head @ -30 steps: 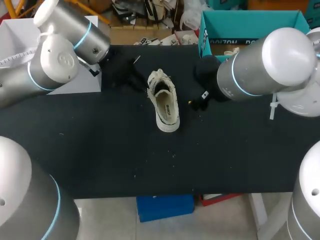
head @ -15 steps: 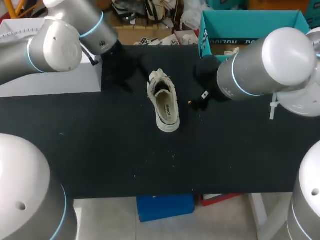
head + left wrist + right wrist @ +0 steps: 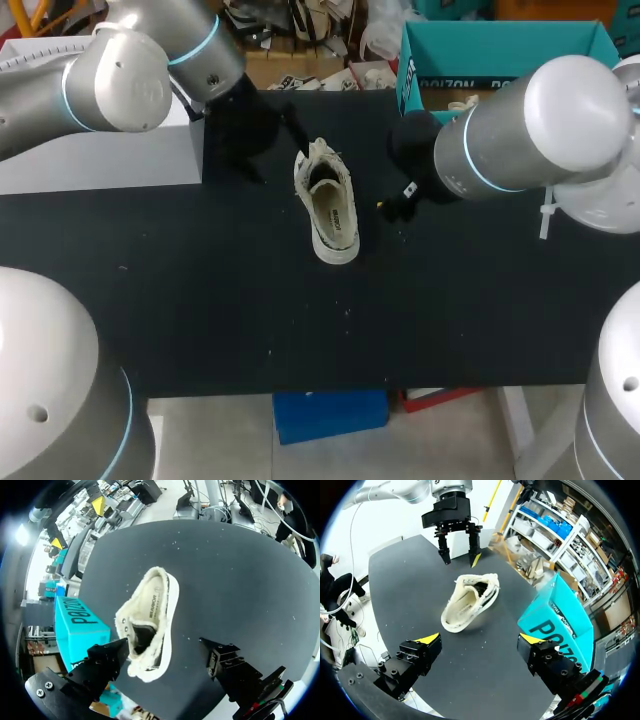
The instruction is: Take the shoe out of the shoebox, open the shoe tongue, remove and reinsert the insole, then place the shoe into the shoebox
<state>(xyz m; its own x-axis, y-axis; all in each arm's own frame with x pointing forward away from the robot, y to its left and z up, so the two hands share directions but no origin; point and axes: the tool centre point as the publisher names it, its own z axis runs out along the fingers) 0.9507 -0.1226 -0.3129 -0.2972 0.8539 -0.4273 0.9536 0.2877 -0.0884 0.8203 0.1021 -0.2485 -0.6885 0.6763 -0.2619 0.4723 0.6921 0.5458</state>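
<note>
Black table, lightly speckled

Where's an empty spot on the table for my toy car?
The bare table strip between the shoe and the near edge. Crowded by the shoe: left gripper, right gripper and shoebox close by.

White shoe, perhaps unlaced, near shoebox

shoe: it's lying on the table, dead centre
left gripper: we're holding it just behind-left of the shoe
right gripper: hanging right of it
shoebox: sitting far right, behind that gripper
</note>
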